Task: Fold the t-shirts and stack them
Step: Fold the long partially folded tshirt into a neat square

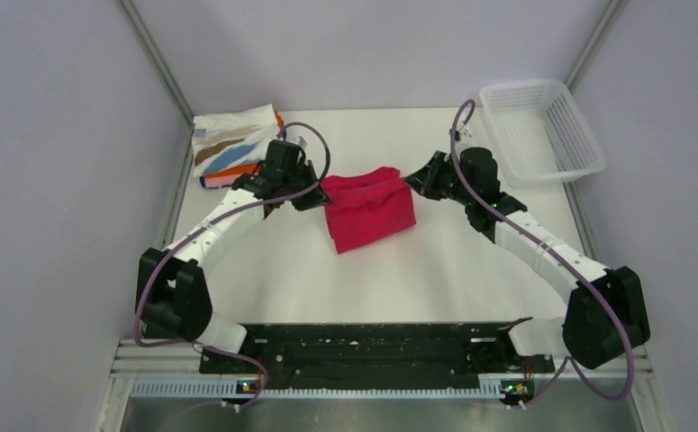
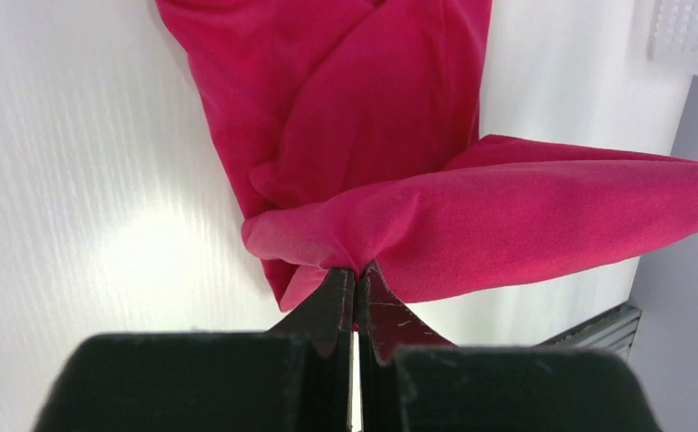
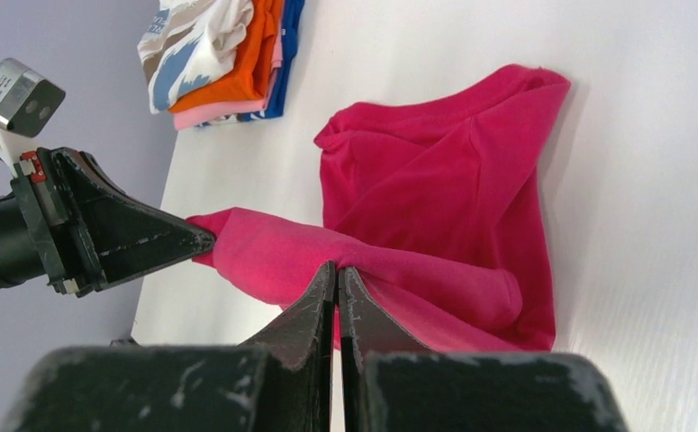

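Observation:
A magenta-red t-shirt (image 1: 368,212) hangs between both arms at mid-table, its lower part lying on the white surface. My left gripper (image 1: 314,193) is shut on the shirt's left top corner; in the left wrist view the gripper (image 2: 358,270) pinches bunched cloth of the shirt (image 2: 390,117). My right gripper (image 1: 411,179) is shut on the right top corner, and in the right wrist view its tips (image 3: 337,270) bite the raised fold of the shirt (image 3: 435,180). The lifted edge stretches taut between the two. A stack of folded t-shirts (image 1: 233,146), white streaked on top, lies at the back left.
A white plastic mesh basket (image 1: 541,126) stands at the back right corner. The folded stack (image 3: 219,54) shows orange, pink and blue layers under the streaked one. Grey walls close in the left, right and back sides. The arms' bases sit at the near edge.

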Robot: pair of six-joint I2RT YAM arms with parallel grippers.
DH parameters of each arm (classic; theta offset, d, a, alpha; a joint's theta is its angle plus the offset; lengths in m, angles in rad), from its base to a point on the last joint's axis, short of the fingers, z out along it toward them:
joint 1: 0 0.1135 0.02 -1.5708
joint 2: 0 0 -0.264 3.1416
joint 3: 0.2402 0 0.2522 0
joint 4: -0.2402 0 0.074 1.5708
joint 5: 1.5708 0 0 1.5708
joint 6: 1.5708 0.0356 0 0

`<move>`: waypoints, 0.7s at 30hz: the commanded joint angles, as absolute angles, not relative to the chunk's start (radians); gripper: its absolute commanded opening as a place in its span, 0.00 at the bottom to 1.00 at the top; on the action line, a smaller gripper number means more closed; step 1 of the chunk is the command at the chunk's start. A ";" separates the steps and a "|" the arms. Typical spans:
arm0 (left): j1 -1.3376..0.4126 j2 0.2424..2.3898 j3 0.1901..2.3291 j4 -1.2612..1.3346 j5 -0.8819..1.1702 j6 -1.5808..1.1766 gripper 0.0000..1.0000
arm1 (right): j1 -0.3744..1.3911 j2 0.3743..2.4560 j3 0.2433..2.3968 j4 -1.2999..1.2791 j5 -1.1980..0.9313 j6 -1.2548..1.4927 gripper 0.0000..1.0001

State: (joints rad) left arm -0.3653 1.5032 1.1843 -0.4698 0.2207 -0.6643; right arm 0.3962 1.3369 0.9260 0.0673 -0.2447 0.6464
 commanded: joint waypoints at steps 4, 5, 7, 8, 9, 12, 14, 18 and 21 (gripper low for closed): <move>-0.283 1.635 1.304 -0.400 0.316 -0.638 0.00 | 0.340 1.519 1.074 0.180 -0.313 0.626 0.00; -0.273 1.662 1.323 -0.399 0.344 -0.637 0.00 | 0.334 1.547 1.089 0.187 -0.325 0.627 0.00; -0.257 1.715 1.356 -0.405 0.379 -0.638 0.00 | 0.325 1.599 1.117 0.206 -0.347 0.636 0.00; -0.251 1.738 1.370 -0.405 0.385 -0.642 0.00 | 0.320 1.624 1.129 0.213 -0.353 0.639 0.00; -0.244 1.757 1.381 -0.404 0.389 -0.643 0.00 | 0.318 1.651 1.143 0.218 -0.357 0.639 0.00; -0.219 1.813 1.403 -0.379 0.409 -0.649 0.00 | 0.313 1.731 1.186 0.236 -0.360 0.636 0.00; -0.203 1.848 1.415 -0.359 0.409 -0.657 0.00 | 0.312 1.779 1.212 0.263 -0.360 0.641 0.00; -0.175 1.925 1.455 -0.328 0.432 -0.674 0.00 | 0.313 1.865 1.268 0.270 -0.337 0.646 0.00; -0.164 1.991 1.500 -0.332 0.452 -0.687 0.00 | 0.311 1.921 1.303 0.265 -0.320 0.645 0.00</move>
